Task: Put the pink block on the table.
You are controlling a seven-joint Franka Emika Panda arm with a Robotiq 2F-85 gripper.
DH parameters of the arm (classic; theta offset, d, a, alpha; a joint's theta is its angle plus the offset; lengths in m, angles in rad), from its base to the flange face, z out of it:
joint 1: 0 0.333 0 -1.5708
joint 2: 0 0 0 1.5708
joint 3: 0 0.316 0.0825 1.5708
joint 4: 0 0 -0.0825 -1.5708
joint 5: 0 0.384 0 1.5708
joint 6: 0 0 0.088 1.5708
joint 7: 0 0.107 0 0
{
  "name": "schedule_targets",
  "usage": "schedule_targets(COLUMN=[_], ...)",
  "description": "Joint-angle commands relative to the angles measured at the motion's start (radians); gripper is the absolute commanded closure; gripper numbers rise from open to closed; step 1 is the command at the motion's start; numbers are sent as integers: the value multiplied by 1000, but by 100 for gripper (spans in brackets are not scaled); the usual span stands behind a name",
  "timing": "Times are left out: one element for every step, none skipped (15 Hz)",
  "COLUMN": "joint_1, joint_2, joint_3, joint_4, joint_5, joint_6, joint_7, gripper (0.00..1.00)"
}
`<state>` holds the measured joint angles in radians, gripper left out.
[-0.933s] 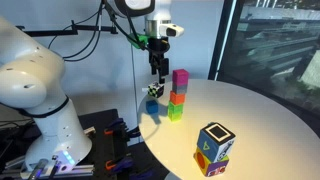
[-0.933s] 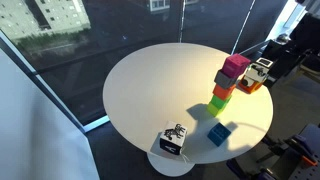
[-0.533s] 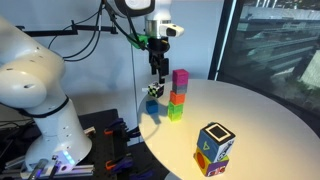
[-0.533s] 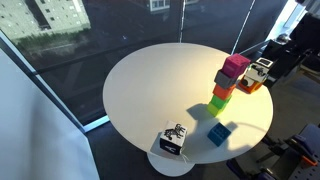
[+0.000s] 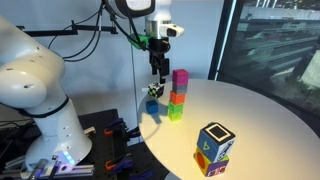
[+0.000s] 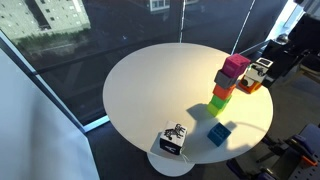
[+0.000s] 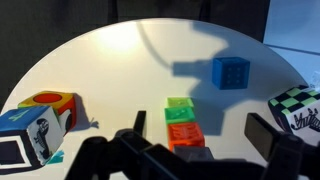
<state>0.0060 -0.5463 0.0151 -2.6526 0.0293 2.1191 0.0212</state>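
The pink block (image 5: 180,78) (image 6: 237,66) sits on top of a stack of small cubes, above an orange-red cube (image 5: 178,97) and a green cube (image 5: 176,112). The stack stands near the edge of the round white table (image 5: 250,115) (image 6: 150,90). My gripper (image 5: 157,72) (image 6: 262,72) hangs beside the stack at about the pink block's height, apart from it. In the wrist view the gripper (image 7: 197,150) is open and empty, with the orange-red cube (image 7: 185,133) and green cube (image 7: 180,108) between its fingers. The pink block is not clearly seen there.
A larger multicoloured patterned cube (image 5: 215,148) (image 7: 35,122) stands on the table. A black-and-white cube (image 6: 175,140) (image 7: 298,108) and a blue cube (image 6: 218,133) (image 7: 231,72) sit near the stack. The robot base (image 5: 40,90) is beside the table.
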Motion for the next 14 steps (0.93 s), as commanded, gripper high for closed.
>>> schedule_targets(joint_1=[11,11,14,14,16,15,14,11,9,6,6,3,2,1], joint_2=[15,17,20,25,30,38,46,56,67,80,92,105,119,133], joint_3=[12,18,22,27,30,35,39,45,49,54,55,59,60,61], joint_4=[15,18,23,30,38,47,57,71,86,104,122,142,160,181], joint_5=[6,4,3,1,1,-1,-3,-8,-11,-14,-14,-19,-20,-22], joint_6=[41,52,59,64,65,65,61,54,44,36,24,15,2,-13], joint_7=[12,19,20,25,26,30,33,42,51,64,70,82,88,99], gripper=[0,0,0,0,0,0,0,0,0,0,0,0,0,0])
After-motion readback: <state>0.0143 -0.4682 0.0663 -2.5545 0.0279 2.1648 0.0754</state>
